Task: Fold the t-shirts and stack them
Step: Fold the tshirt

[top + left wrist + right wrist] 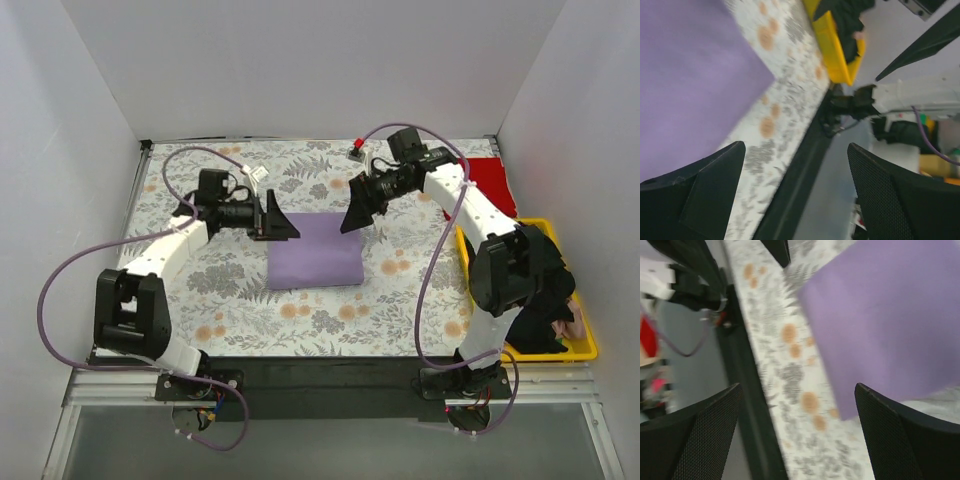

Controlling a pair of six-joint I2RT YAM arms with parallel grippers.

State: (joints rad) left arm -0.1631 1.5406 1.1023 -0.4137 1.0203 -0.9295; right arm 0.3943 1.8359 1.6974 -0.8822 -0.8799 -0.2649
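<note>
The lavender-purple t-shirt (315, 250) lies folded into a flat rectangle in the middle of the floral cloth. It also shows in the left wrist view (690, 85) and the right wrist view (885, 315). The red t-shirt (493, 183) lies folded at the far right, behind the right arm. My left gripper (283, 226) is open and empty, held above the purple shirt's far left corner. My right gripper (354, 215) is open and empty, held above its far right corner. Both wrist views are motion-blurred.
A grey-and-orange floral cloth (220, 290) covers the table. A yellow tray (588, 345) holding dark clothing stands at the right edge, also in the left wrist view (832, 50). White walls close in the back and sides. A black bar (330, 370) runs along the near edge.
</note>
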